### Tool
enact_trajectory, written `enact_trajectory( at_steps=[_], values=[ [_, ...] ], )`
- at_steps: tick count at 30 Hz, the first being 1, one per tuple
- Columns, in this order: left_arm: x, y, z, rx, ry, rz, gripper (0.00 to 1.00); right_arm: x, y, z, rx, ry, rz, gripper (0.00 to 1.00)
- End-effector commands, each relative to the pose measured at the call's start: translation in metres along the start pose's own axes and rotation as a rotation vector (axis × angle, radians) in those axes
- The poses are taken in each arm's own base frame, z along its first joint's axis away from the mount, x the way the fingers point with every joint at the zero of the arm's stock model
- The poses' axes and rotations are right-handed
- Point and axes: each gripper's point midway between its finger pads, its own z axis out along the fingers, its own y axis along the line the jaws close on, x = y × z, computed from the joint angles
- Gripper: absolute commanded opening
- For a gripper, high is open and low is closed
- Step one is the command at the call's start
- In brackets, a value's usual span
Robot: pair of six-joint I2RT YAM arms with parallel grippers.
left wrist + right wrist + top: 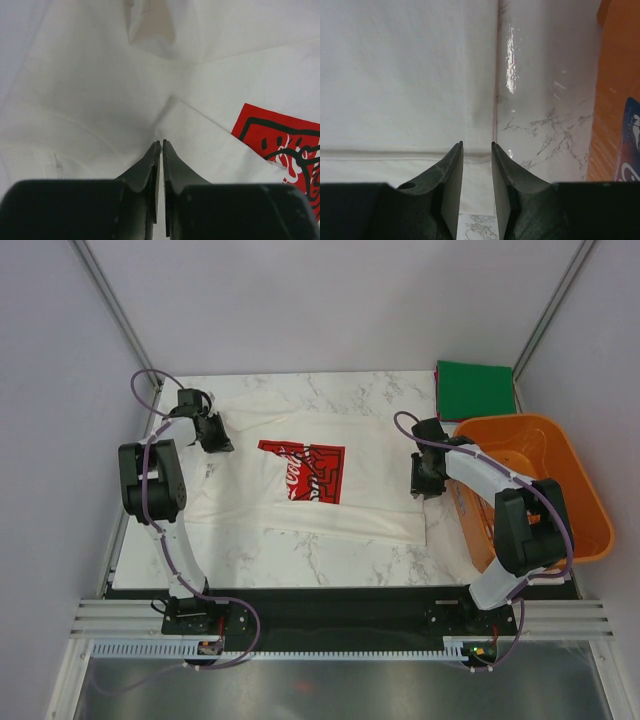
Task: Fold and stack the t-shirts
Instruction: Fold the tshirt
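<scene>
Closest to the lens in the left wrist view, our left gripper (161, 143) has its dark fingers drawn almost together, only a thin slit between them. The white t-shirt (240, 495) puckers into a crease right at the tips, so we judge it to be pinched on that cloth. Seen from above, this grip sits at about 10 o'clock on the garment, near what looks like a shoulder or sleeve. That is a sensible corner to lift if the side is to be carried over the red print (303, 471).

Our right gripper (477, 145) stands with its fingers apart, a clear gap between them. It hangs over the stitched hem where the cloth ends and the marble surface (545, 125) begins, at 3 o'clock on the shirt. We read this as lining up on the edge so that both ends can rise together and the fold stays straight. It holds nothing yet.

The white shirt lies partly folded across the middle of the surface, print up, so the folding is already under way. The green t-shirt (475, 388) is folded square at 1 o'clock, well apart from the white one, and is likely the base of the stack. The orange basket (520, 425) sits at 3 o'clock, just beside the right arm, which leaves little room on that side.
</scene>
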Motion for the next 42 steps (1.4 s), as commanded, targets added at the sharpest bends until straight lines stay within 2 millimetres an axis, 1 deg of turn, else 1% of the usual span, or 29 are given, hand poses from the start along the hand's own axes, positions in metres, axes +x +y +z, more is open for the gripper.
enact_trajectory(
  at_steps=[1,3,6,10,11,15,22,24,26,27,31,36,42],
  values=[
    [-0.019,-0.013,-0.009,0.043,-0.046,0.051,0.10,0.003,-0.004,0.000,0.014,-0.001,-0.040,0.38],
    [-0.021,-0.015,-0.011,0.044,-0.054,0.046,0.02,0.005,-0.001,-0.001,-0.011,0.003,-0.065,0.39],
    [-0.024,-0.016,-0.017,0.043,-0.067,0.044,0.02,0.011,0.000,0.002,-0.014,0.033,-0.060,0.38],
    [-0.027,-0.015,-0.025,0.026,-0.084,0.053,0.02,0.022,-0.007,0.010,0.020,0.064,-0.056,0.38],
    [-0.029,-0.015,-0.029,0.015,-0.094,0.054,0.02,0.025,-0.008,0.012,0.027,0.070,-0.056,0.37],
    [-0.034,-0.013,-0.038,-0.006,-0.119,0.058,0.02,0.029,-0.008,0.013,0.029,0.072,-0.045,0.34],
    [-0.032,-0.014,-0.039,-0.005,-0.118,0.050,0.02,0.035,-0.013,0.016,0.051,0.067,-0.034,0.30],
    [-0.032,-0.014,-0.039,-0.007,-0.118,0.051,0.02,0.033,-0.013,0.016,0.052,0.060,-0.026,0.30],
    [-0.031,-0.009,-0.040,-0.030,-0.119,0.055,0.02,0.032,-0.012,0.016,0.050,0.056,-0.021,0.31],
    [-0.032,-0.007,-0.042,-0.042,-0.125,0.061,0.06,0.032,-0.012,0.016,0.050,0.056,-0.018,0.31],
    [-0.017,-0.004,-0.036,-0.048,-0.090,0.056,0.06,0.031,-0.007,0.016,0.044,0.052,-0.026,0.31],
    [-0.007,-0.015,-0.032,-0.034,-0.071,0.078,0.06,0.030,-0.003,0.016,0.041,0.050,-0.034,0.30],
    [0.002,-0.016,-0.017,-0.036,-0.033,0.082,0.06,0.032,-0.002,0.016,0.043,0.051,-0.039,0.31]
  ],
)
